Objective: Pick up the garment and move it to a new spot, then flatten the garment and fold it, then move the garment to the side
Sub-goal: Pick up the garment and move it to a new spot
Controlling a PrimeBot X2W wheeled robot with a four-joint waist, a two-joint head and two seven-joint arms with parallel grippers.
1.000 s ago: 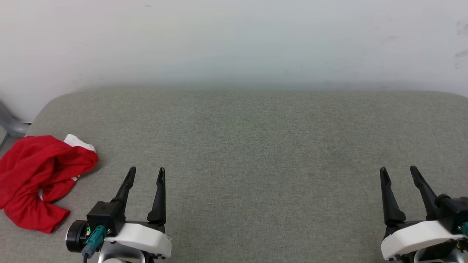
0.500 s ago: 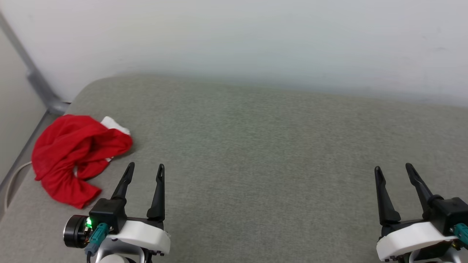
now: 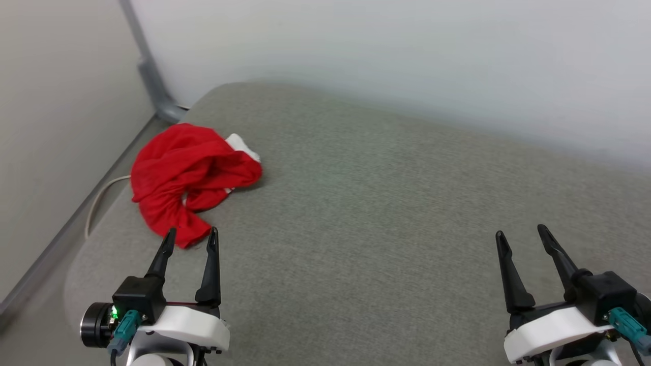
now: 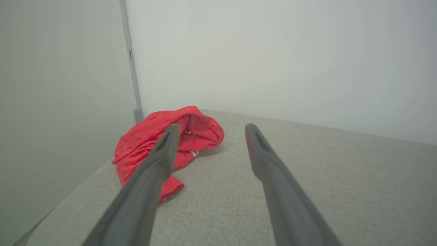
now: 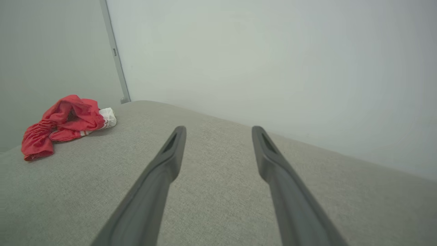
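- One grey padded surface (image 3: 396,213), the bed I will flatten cloth on.
- One garment (image 3: 183,173), red, crumpled at the far left corner, not yet lifted.
- Two pincers, both spread and empty:
  - left gripper (image 3: 191,235), just short of the garment, lined up, I judge, for the first grab;
  - right gripper (image 3: 521,231), well apart at near right.
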